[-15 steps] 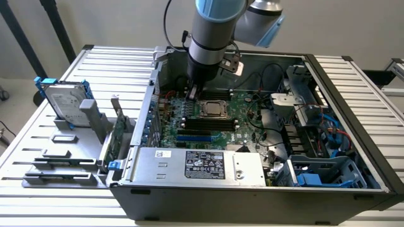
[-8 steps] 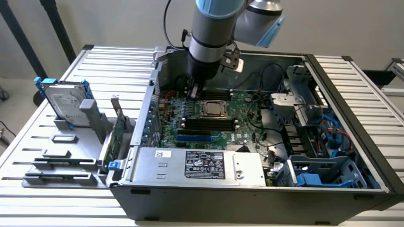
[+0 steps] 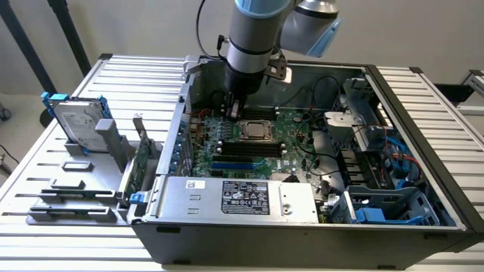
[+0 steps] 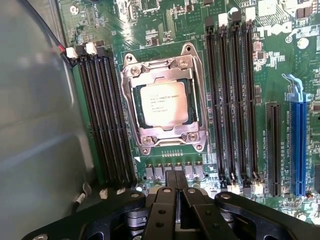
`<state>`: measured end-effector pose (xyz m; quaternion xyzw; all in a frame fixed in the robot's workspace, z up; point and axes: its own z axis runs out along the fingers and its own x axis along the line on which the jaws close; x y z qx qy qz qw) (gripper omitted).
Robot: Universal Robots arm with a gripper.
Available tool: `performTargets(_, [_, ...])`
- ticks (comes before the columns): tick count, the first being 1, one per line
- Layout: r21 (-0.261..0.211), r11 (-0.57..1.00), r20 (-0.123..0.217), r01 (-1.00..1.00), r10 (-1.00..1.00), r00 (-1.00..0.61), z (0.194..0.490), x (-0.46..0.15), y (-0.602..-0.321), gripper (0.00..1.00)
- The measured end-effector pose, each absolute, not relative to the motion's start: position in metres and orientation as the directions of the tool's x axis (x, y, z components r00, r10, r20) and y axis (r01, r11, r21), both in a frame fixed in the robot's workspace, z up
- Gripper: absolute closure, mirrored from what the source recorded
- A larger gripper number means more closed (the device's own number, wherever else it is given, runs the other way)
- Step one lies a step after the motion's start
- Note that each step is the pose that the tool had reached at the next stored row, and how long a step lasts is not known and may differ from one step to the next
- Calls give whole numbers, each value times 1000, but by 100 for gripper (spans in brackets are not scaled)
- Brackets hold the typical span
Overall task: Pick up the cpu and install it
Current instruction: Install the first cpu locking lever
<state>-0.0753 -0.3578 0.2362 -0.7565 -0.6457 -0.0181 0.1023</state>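
From where I stand, the black two-fingered gripper [image 4: 175,192] hangs clenched and empty just short of the metal socket frame [image 4: 165,102], where the small silver square cpu [image 4: 164,103] already lies flat, so I judge doing this well means checking that it sits level.

Motherboard [image 4: 165,40] green with black memory slots [image 4: 107,115] and one blue slot [image 4: 298,145]. Cpu [image 4: 164,103] dull silver with dark print, in a silver-grey socket frame [image 4: 131,107]. Tool [image 4: 176,187] black. Case [image 3: 302,241] dark grey. Bench [image 3: 45,170] pale grey, ribbed.
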Motion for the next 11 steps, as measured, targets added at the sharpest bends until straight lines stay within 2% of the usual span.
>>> performTargets(11, [-112, -75, 131, 991, 987, 89, 238, -75, -357, 89])
